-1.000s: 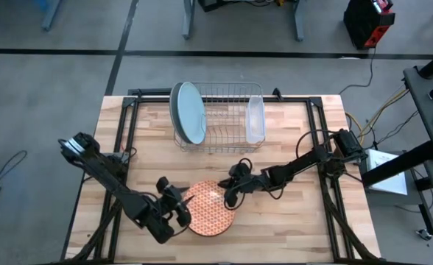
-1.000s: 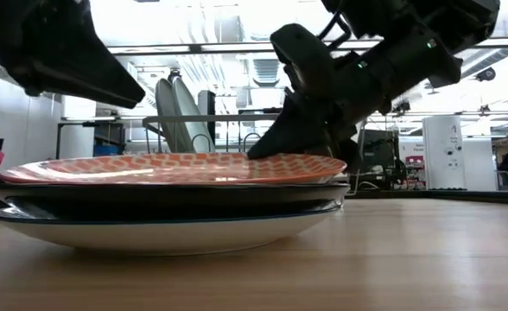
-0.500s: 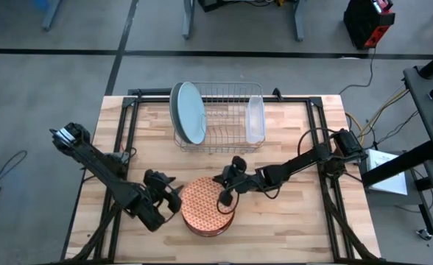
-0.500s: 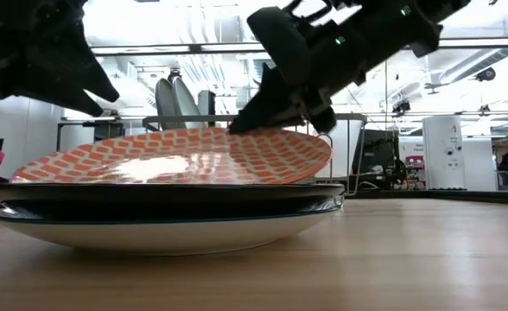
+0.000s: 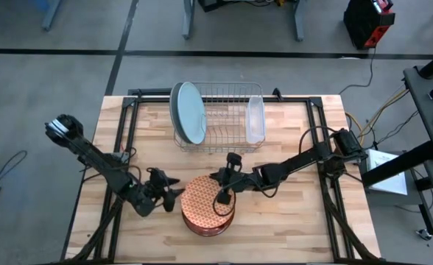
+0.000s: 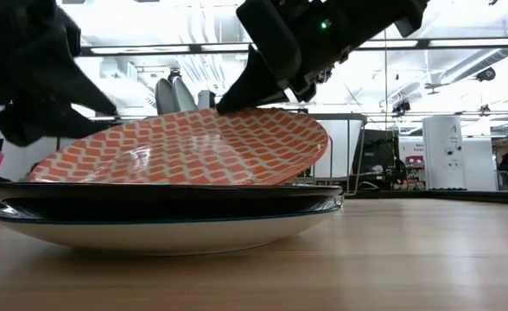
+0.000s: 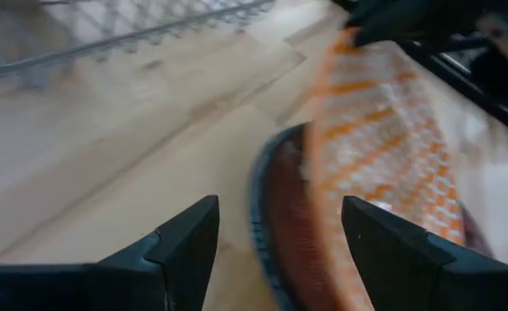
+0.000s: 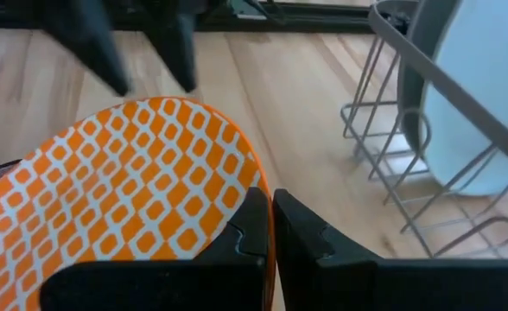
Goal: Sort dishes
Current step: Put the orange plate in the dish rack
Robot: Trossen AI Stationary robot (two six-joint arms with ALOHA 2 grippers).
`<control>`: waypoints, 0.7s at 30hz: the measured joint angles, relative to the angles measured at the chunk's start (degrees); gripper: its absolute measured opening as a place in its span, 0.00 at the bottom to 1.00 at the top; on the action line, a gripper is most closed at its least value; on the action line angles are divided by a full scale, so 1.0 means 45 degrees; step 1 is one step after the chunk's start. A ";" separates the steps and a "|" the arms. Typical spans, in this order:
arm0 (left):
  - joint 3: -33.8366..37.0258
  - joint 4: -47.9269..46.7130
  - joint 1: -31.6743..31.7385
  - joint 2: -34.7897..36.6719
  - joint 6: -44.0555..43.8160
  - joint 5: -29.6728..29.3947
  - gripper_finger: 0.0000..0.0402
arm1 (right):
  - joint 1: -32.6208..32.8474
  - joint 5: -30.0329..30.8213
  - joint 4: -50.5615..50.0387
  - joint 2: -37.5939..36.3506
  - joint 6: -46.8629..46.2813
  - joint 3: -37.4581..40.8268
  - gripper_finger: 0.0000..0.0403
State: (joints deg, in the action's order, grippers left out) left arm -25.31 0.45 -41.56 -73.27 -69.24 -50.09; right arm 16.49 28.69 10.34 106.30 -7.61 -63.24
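Pinching the rim of the orange-and-white plate (image 8: 124,186), your right gripper (image 8: 271,226) had its two fingers shut tight on the edge. You can see the same grip from the side in the low view, where the right gripper (image 6: 267,73) came down from the upper middle of the frame. It held that edge up, so the plate sat tilted, with its other edge resting on the dark red plate (image 6: 168,200) under it. I think you held it that way so the plate could peel off the stack and go to the rack.

Your left gripper (image 7: 276,246) had its fingers wide open with nothing between them. It sat just beside the low edge of the tilted plate, at the lower left of the high view (image 5: 160,193), maybe to stop the plate from sliding.

Under the dark red plate lay a pale plate (image 6: 163,231), at the bottom of the stack.

The wire rack (image 5: 224,118) stood at the upper middle of the table (image 5: 290,221). A pale blue plate (image 5: 191,112) stood on its edge in the rack's left end, and a clear tub (image 5: 255,118) in its right end. The middle slots looked free. The left gripper sat close, so it could get bumped.
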 joint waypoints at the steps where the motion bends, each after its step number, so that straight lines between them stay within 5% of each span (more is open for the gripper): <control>1: 0.0206 0.0020 0.0000 0.0100 -0.0073 -0.0062 0.59 | 0.0000 0.0002 -0.0027 -0.0002 0.0176 0.0000 0.00; 12: 0.0875 0.2370 0.0049 0.0800 0.2192 0.0351 0.59 | -0.0015 0.0393 0.0168 -0.0005 0.2201 -0.0257 0.00; 21: 0.0784 0.2547 0.0097 0.0365 0.1516 0.0126 0.59 | -0.0010 0.0350 -0.0111 -0.0015 0.2504 -0.0461 0.00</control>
State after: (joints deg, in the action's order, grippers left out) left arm -21.78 11.91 -41.12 -71.63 -62.42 -49.53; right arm 16.45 30.26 9.84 106.24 3.66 -65.32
